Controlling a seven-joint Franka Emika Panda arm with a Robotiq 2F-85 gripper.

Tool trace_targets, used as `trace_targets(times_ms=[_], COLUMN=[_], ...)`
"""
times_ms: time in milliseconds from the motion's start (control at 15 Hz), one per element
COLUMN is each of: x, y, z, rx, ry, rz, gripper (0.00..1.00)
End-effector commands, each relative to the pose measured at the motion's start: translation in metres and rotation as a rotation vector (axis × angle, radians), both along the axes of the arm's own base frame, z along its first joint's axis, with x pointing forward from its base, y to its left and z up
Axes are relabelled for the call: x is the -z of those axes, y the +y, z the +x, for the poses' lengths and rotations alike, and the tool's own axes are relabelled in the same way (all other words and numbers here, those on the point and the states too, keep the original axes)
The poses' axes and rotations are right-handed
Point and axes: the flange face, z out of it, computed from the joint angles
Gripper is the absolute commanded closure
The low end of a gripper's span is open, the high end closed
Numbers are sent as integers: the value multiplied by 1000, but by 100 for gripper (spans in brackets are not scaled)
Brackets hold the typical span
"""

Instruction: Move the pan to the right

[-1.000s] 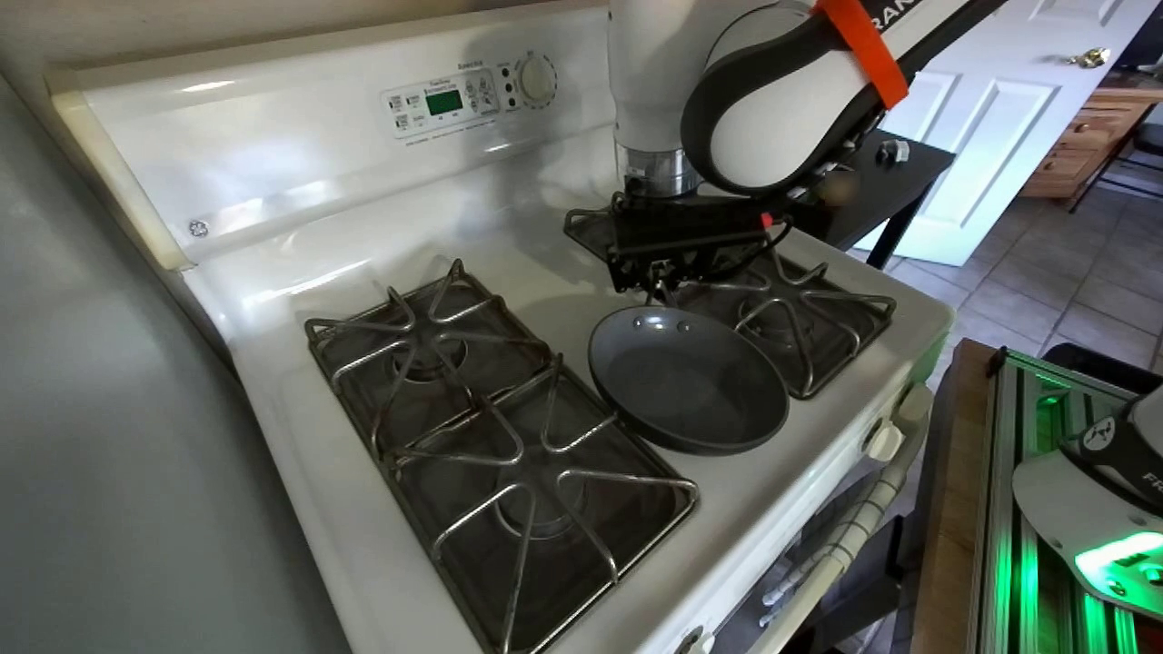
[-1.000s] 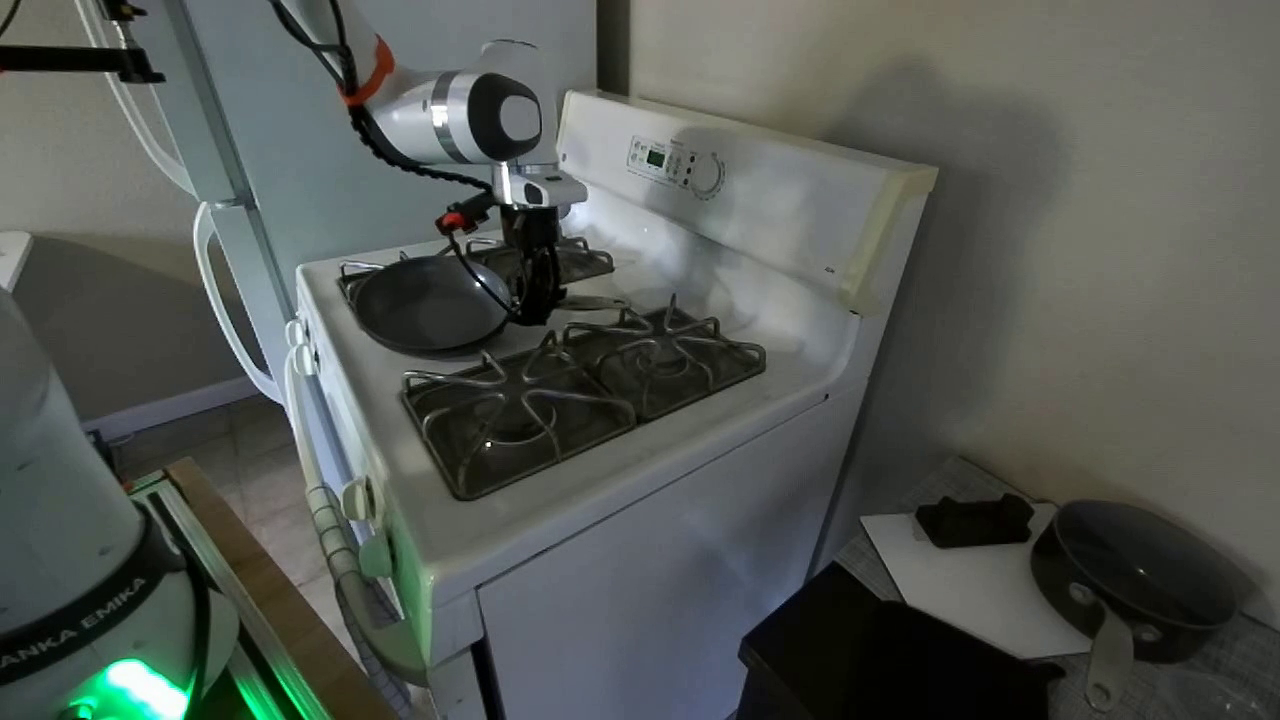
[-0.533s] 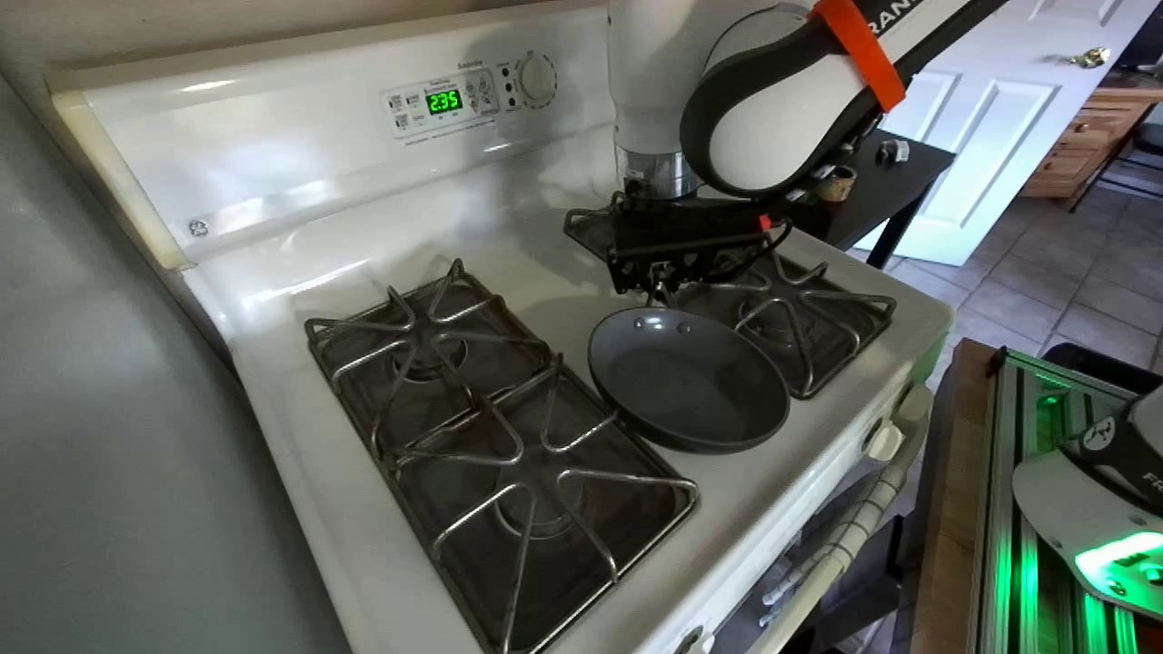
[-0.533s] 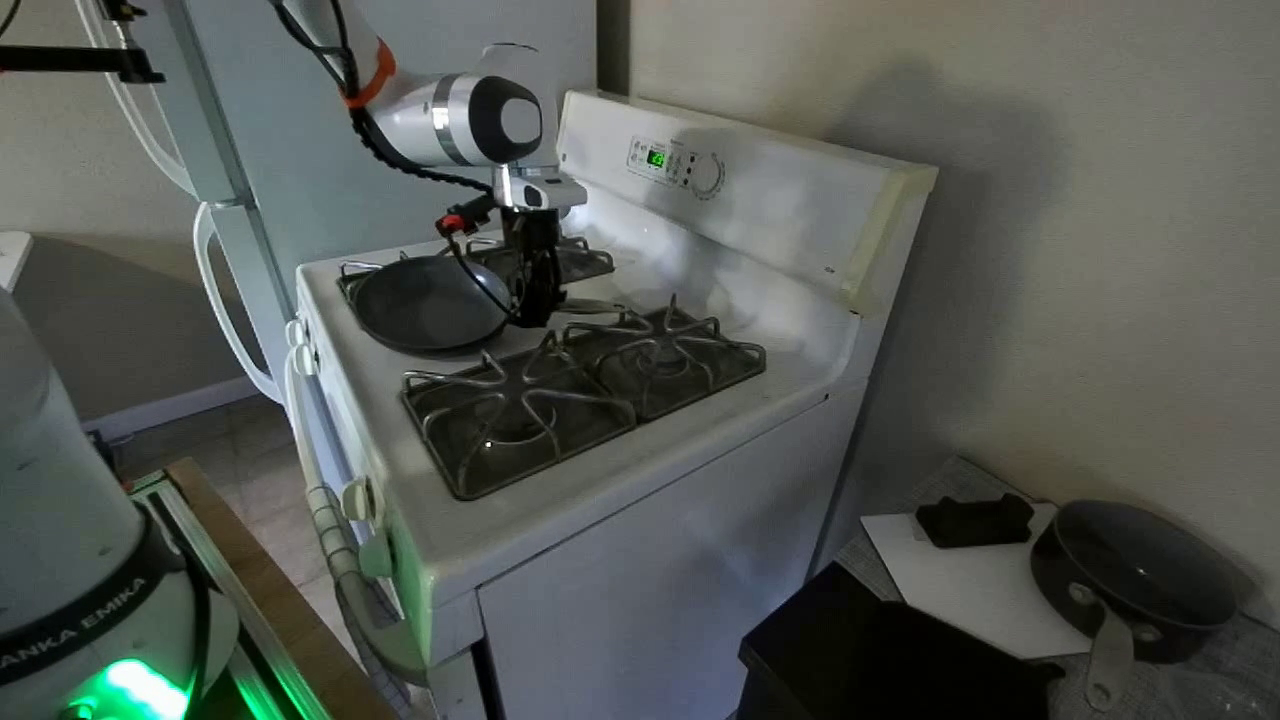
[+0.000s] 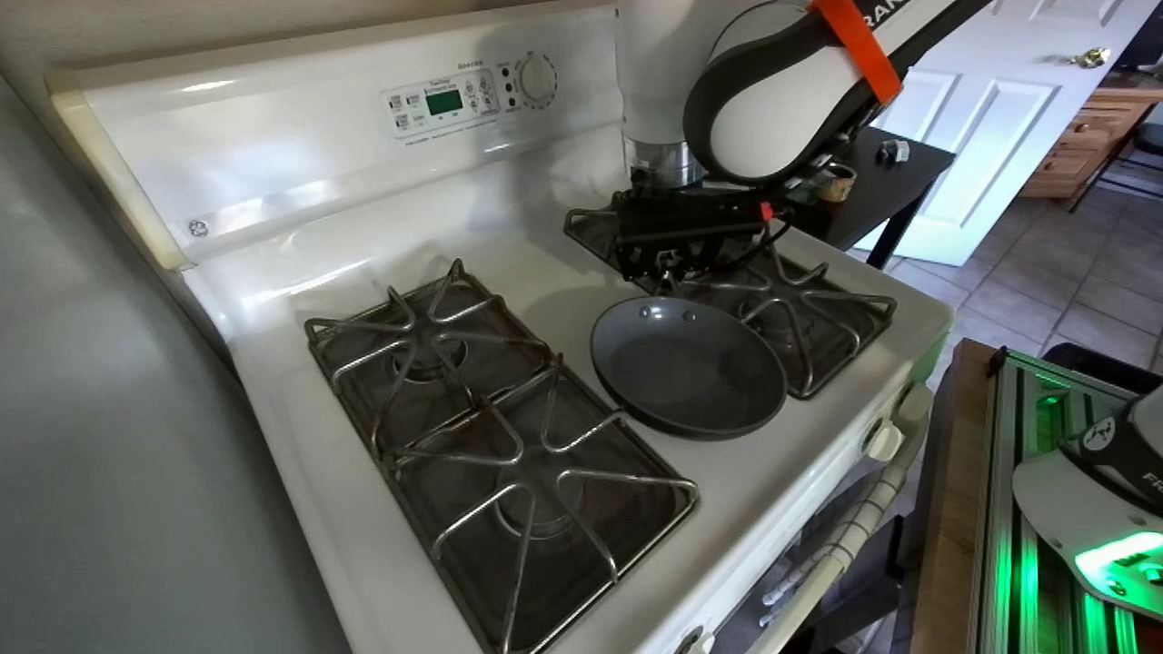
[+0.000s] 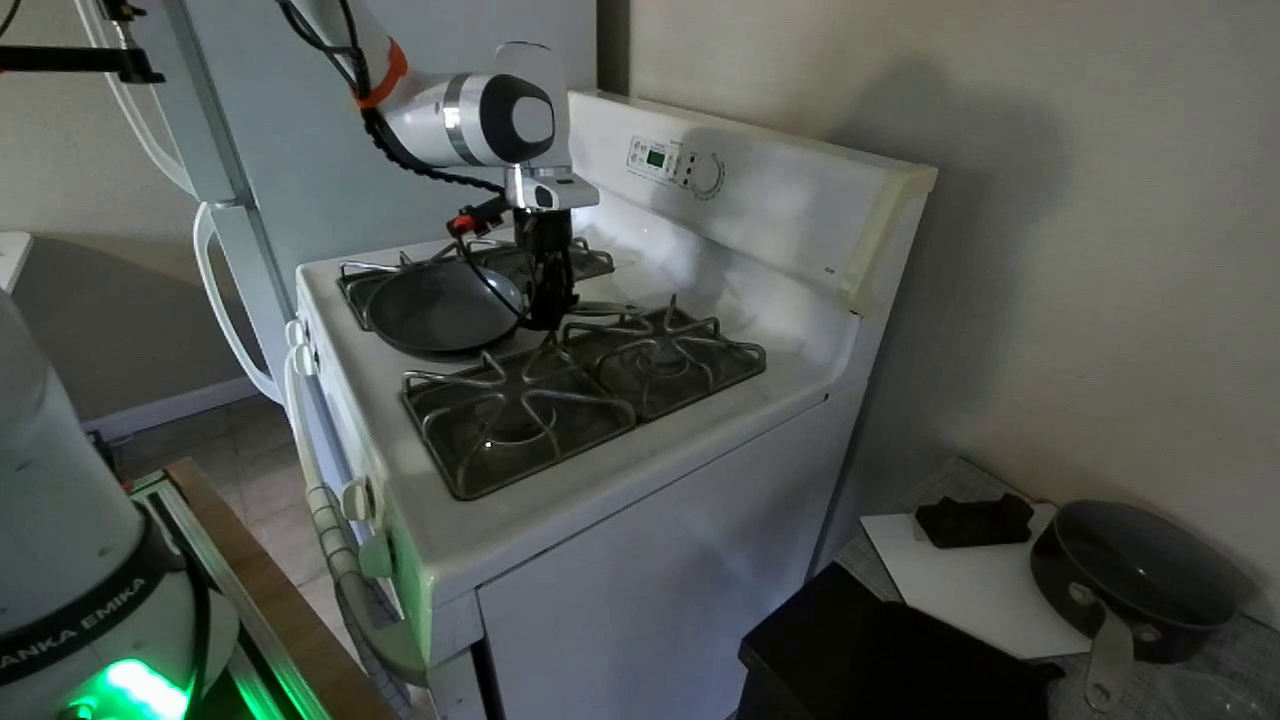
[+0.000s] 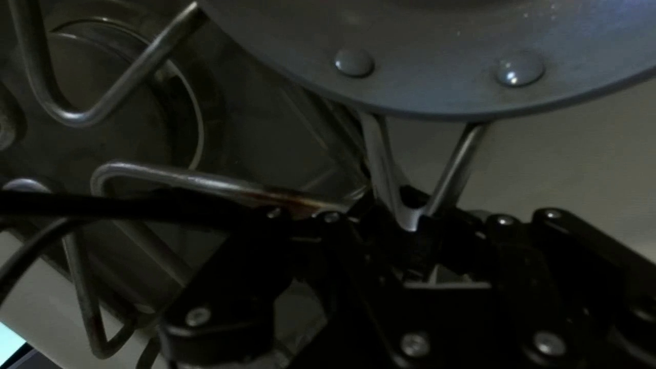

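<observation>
Fingers (image 7: pixel 456 236) clamp the metal handle (image 7: pixel 380 161) of a grey frying pan (image 5: pixel 690 368) positioned between burner grates (image 5: pixel 538 450) over the stovetop (image 5: pixel 559 313); the robot's base (image 6: pixel 90 530) carries the letters "ANKA EMIKA."

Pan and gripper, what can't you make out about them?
Wrist view: far side of the pan, cut off by the top edge.
In an exterior view: the part of the handle nearest the pan, behind the gripper.
Wrist view: how the gripper meets the handle, hidden by its own dark parts.
In both exterior views: whether the pan touches the stovetop beneath, hidden under the pan itself.
</observation>
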Motion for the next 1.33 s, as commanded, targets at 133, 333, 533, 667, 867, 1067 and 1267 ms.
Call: trace_targets(times_ms=[133,333,533,667,867,1067,1267], x=[-14,-18,-18,-19,-22,-28,-34], y=[-7,-10,-17,-21,-25,-27,-31], z=[-8,-14,-12,-9,-5,-4,-2], rx=[41,48,78,100,129,139,144], ry=[50,100,121,124,130,152,175], rz=[-44,-61,-87,-97,-108,-121,-141], gripper=[100,100,100,100,100,100,100])
